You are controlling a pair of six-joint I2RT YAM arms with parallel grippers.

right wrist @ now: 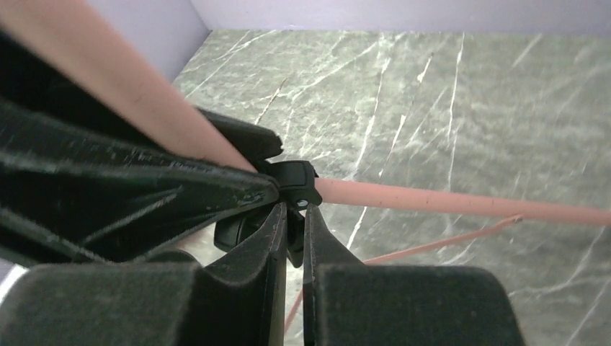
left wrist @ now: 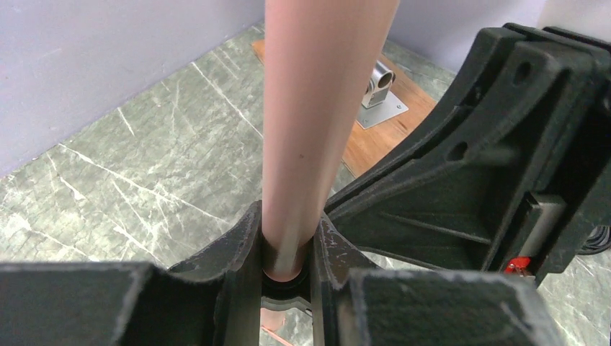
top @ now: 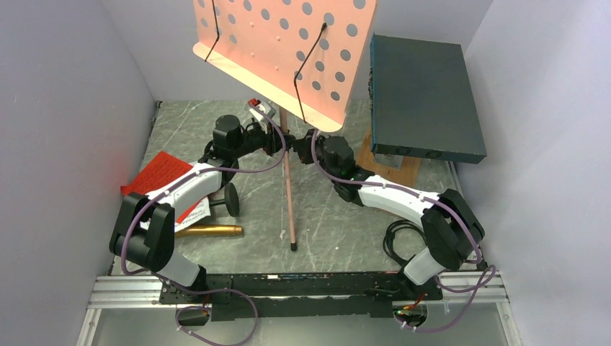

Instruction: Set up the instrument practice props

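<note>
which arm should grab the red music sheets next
Left, likely: the music sheets lie beside its forearm, far from the right gripper, shut on the leg hub. The left gripper must first release the stand pole.

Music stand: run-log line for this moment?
left gripper shut on music stand pole | right gripper shut on black leg hub | music sheets, gold microphone on table

Pink music stand (top: 284, 43) upright; red sheets (top: 160, 173), gold microphone (top: 209, 231), black mic stand (top: 230, 200) at left.
</note>
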